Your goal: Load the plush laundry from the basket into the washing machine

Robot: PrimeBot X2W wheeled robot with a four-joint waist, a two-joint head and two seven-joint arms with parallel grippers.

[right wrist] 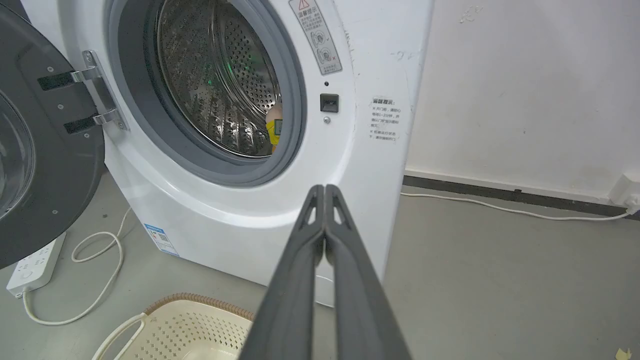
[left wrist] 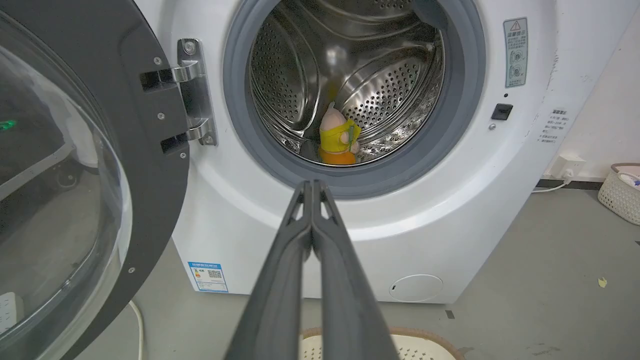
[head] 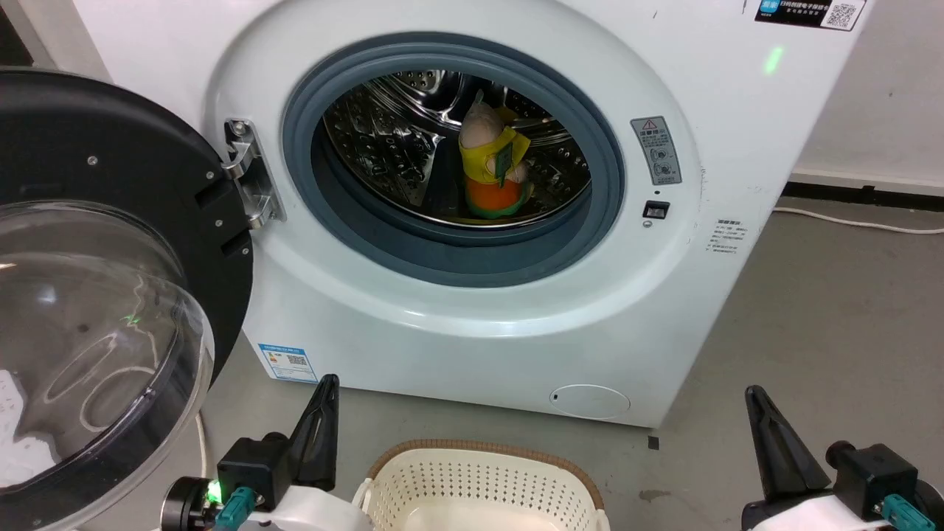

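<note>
The white washing machine (head: 472,324) stands with its black-rimmed door (head: 110,147) swung wide open. On the floor before it sits the cream basket (head: 479,479) (brown woven rim). The left end effector (head: 327,387) and right end effector (head: 754,394) flank it, fingers pressed together, holding nothing. The plush laundry (head: 493,166) rests inside the drum.

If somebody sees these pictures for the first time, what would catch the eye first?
The open washing machine holds the middle, and the plush laundry, yellow and orange, stands out inside its shiny steel drum. At the left the door hangs wide open, its clear dome facing us. At the bottom the cream basket sits on the floor between the shut left gripper and right gripper.
</note>
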